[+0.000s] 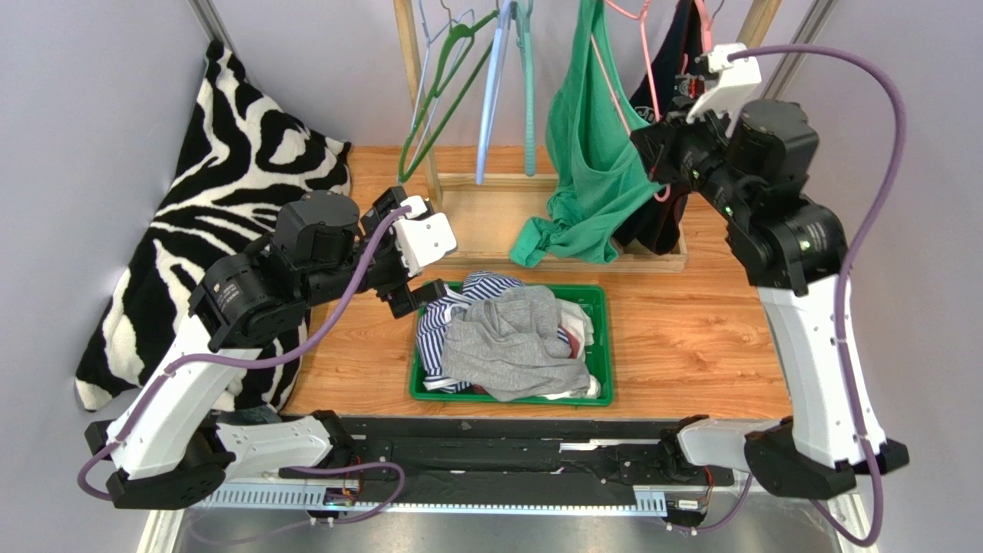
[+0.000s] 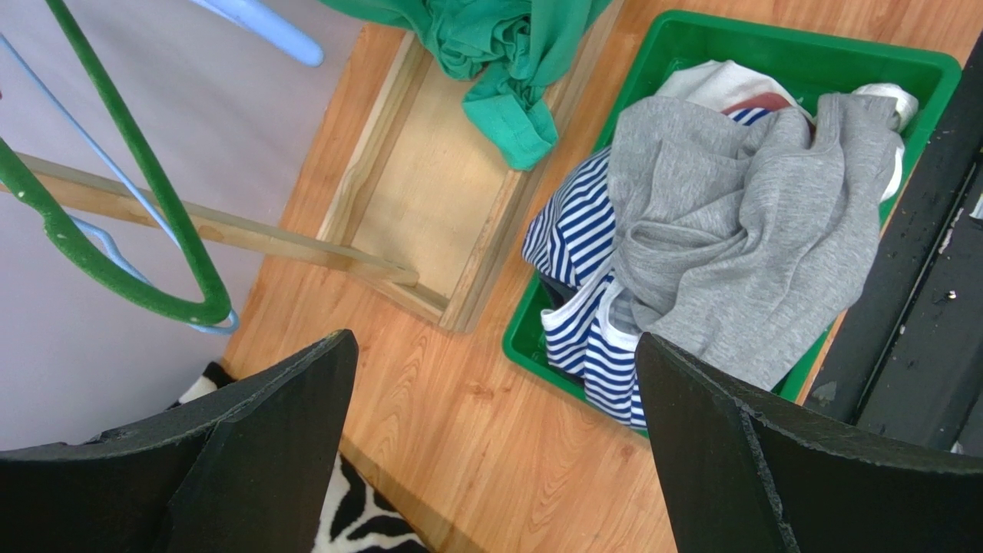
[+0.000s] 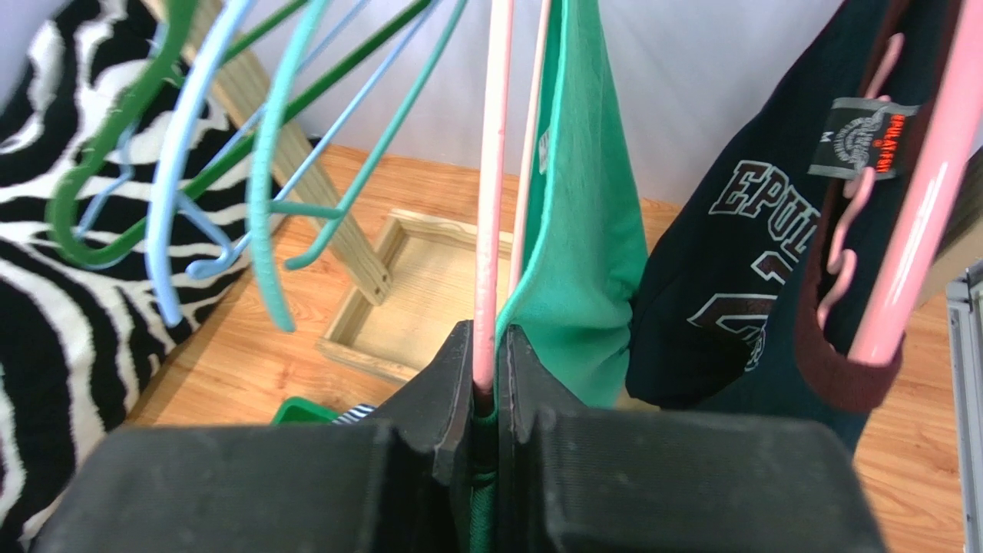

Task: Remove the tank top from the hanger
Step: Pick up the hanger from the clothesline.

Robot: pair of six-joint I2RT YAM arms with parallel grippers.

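Observation:
The green tank top (image 1: 588, 173) hangs from a pink hanger (image 1: 614, 98) on the rack, and its lower end lies bunched on the rack's wooden base. My right gripper (image 1: 642, 141) is shut high up at the garment's right side. In the right wrist view its jaws (image 3: 490, 346) pinch the pink hanger (image 3: 494, 173), with a green hem of the tank top (image 3: 583, 230) in the same gap. My left gripper (image 1: 413, 251) hovers open over the table left of the bin, nothing between its fingers (image 2: 265, 426). The tank top (image 2: 508, 46) shows at the top of that view.
A green bin (image 1: 601, 346) holds striped and grey clothes (image 1: 508, 334). Empty green, blue and teal hangers (image 1: 462, 69) hang left of the tank top. A dark printed top (image 3: 738, 265) on another pink hanger hangs to its right. A zebra-print cloth (image 1: 231, 161) lies at the left.

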